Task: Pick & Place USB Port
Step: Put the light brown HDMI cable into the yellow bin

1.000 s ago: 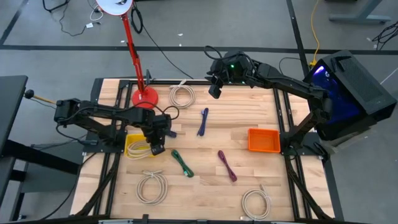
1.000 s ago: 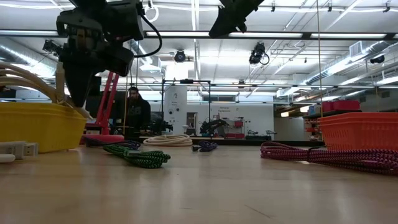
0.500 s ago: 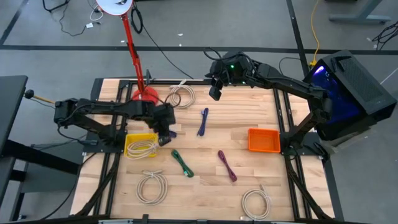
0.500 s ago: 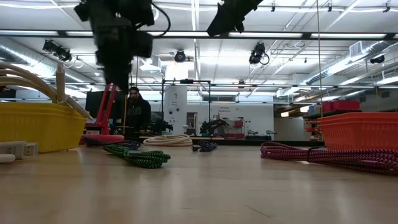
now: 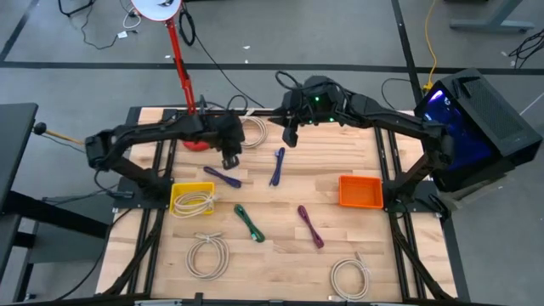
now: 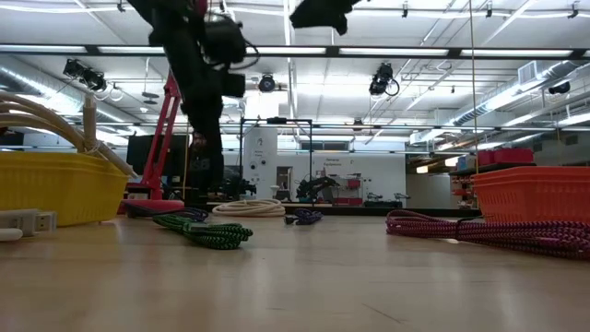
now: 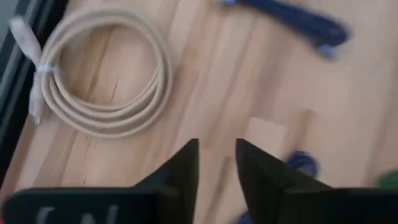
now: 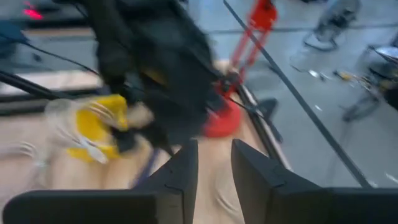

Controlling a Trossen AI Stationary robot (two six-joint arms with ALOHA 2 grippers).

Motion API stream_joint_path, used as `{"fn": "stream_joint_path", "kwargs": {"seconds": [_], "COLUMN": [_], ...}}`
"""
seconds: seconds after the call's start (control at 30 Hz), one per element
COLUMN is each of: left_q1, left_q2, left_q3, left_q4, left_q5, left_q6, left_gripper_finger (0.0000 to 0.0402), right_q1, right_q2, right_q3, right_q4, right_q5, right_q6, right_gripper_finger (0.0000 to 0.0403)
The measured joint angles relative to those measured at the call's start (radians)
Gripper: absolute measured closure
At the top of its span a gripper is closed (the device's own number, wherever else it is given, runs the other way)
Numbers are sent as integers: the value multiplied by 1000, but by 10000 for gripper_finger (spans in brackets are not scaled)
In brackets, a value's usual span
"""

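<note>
Left tool (image 5: 229,159) parted, empty, above table near beige cable (image 5: 249,131).

Grey floor (image 5: 76,68) surrounds the wooden table (image 5: 272,255). Fluorescent ceiling strips (image 6: 442,51) light the workshop; 1 person (image 6: 198,171) stands behind.

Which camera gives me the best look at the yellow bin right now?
The high view: the yellow bin shows whole from above, a cream cable coiled inside. The low view catches only its side wall at the picture's edge, cable loops rising above it. The right wrist view shows a blurred yellow shape; the left wrist view misses it.
</note>
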Motion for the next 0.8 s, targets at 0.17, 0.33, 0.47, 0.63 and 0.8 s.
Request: {"fn": "stream_joint_path", "kwargs": {"seconds": [0.17,0.33,0.47,0.63,0.8], "left_q1": [51,64,77,93,92], "left_q2": [109,168,171,169,169], "left_q3": [0,0,0,42,181], "left_q4": [49,38,33,12,-113], "left_q5": [9,-5,-20,-20,-17], "left_q6": [48,122,130,118,83], "left_gripper_finger": [223,198,195,195,195], "right_q1": [52,71,58,27,-5], "right_q2": [0,0,0,1,27], "right_q3": [0,0,-1,-86,-247], "right_q4": [42,3,-187,-251,-93], "right_q5": [-29,14,147,177,111], "right_q6": [11,28,28,47,47], "right_gripper_finger": [305,305,305,305,305]}}
